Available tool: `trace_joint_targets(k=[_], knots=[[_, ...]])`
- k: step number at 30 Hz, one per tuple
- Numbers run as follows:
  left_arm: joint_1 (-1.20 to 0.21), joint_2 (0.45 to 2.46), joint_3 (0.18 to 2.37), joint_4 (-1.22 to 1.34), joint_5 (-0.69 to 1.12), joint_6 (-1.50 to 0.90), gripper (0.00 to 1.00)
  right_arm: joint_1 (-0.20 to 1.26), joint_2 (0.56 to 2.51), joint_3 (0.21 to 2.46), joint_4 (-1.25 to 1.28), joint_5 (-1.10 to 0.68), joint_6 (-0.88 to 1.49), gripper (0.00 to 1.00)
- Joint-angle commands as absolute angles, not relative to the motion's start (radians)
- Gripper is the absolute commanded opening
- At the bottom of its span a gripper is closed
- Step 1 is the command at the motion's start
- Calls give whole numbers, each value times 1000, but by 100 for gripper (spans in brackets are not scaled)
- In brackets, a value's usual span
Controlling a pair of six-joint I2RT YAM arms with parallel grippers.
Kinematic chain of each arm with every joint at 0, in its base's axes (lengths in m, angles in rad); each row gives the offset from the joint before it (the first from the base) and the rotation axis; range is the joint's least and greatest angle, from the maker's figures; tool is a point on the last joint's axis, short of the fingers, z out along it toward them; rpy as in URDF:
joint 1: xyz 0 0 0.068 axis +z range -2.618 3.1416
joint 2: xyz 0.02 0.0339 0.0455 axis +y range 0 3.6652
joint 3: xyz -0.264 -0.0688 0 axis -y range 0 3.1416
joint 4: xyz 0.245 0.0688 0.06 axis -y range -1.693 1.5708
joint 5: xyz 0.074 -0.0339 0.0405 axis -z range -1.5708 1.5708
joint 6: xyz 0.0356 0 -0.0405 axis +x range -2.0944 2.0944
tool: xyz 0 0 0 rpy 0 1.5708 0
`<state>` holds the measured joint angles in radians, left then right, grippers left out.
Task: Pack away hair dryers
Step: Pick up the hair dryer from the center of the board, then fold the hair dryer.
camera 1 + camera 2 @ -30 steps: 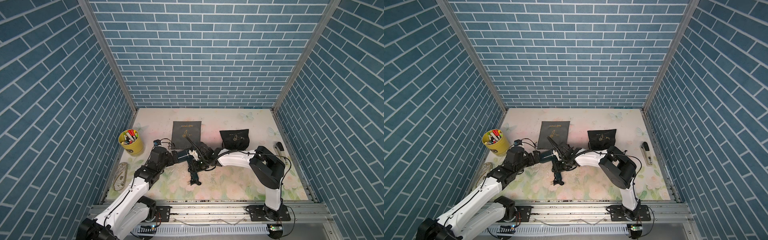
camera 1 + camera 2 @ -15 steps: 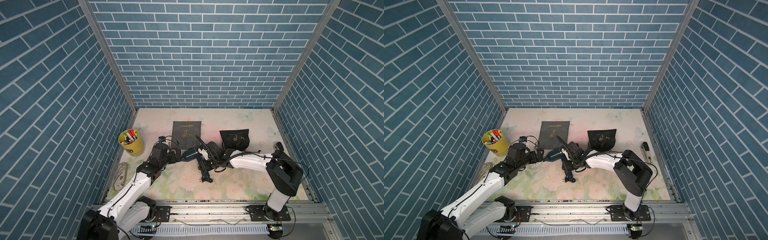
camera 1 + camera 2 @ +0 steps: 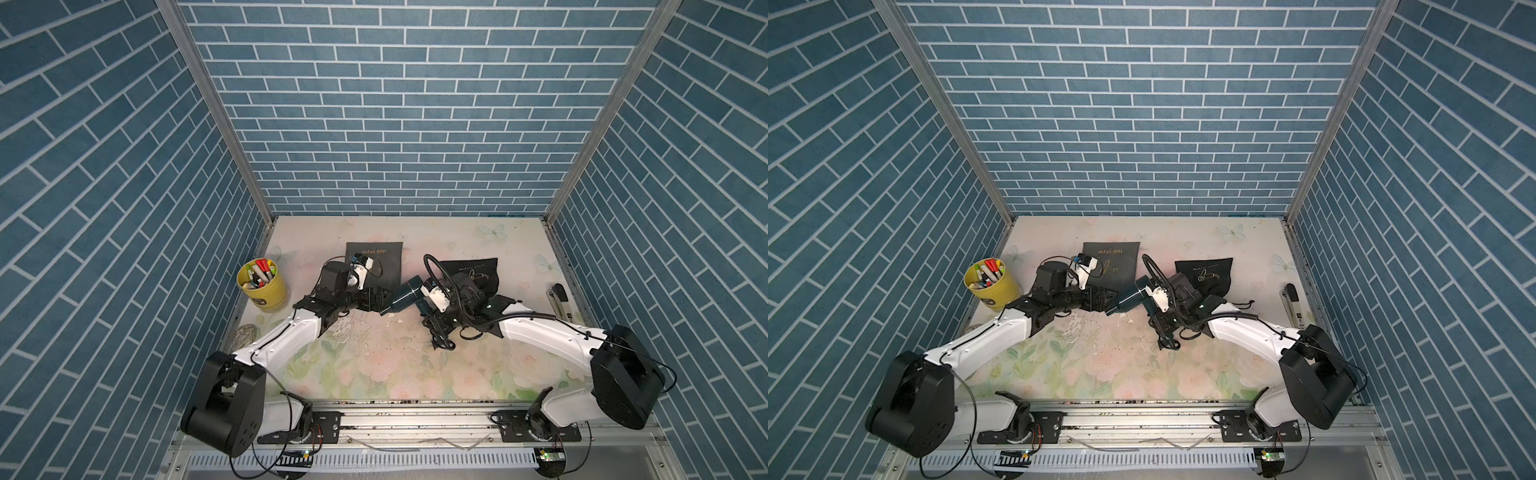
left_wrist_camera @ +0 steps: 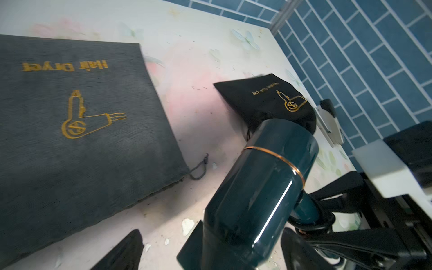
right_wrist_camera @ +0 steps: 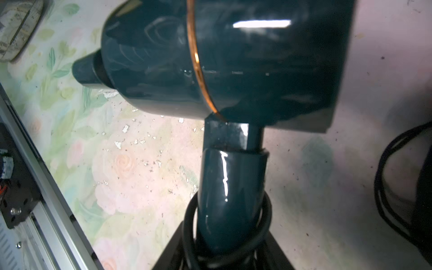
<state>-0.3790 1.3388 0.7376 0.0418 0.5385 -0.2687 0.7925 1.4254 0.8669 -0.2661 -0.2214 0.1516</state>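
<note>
A dark teal hair dryer [image 3: 405,293] [image 3: 1133,297] with a gold ring is held off the table, mid-table. My right gripper [image 3: 429,307] [image 5: 224,245] is shut on its handle, where the black cord [image 5: 189,224] loops round. The barrel [image 4: 257,191] [image 5: 233,58] points towards my left gripper [image 3: 379,301] [image 4: 216,245]. That gripper is open, one finger [image 4: 131,247] well clear of the nozzle and the other on its far side. Behind lie a flat grey pouch [image 3: 376,264] [image 4: 70,117] and a crumpled black pouch [image 3: 473,272] [image 4: 275,100].
A yellow cup of markers [image 3: 262,282] stands at the left edge. A stapler-like tool [image 3: 559,299] lies by the right wall, and an oval patterned object [image 3: 245,334] at the front left. The rest of the cord [image 3: 440,336] dangles under the right wrist.
My right arm has carried the dryer to the right and farther back, its elbow swinging outward. The left gripper has followed and now straddles the nozzle.
</note>
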Motion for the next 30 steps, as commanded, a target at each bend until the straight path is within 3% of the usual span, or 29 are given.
trace_joint_targets(k=[1,13,30], knots=[[-400,1385,788,90,705,-206,93,780,1362,864,-282,-258,7,1],[-456,1510,869,104,953,-147,92,747,1259,831,-327,-304,-114,0],[-495,1575,954,-21,992,-72,90,744,1235,845,-310,-324,-142,0]])
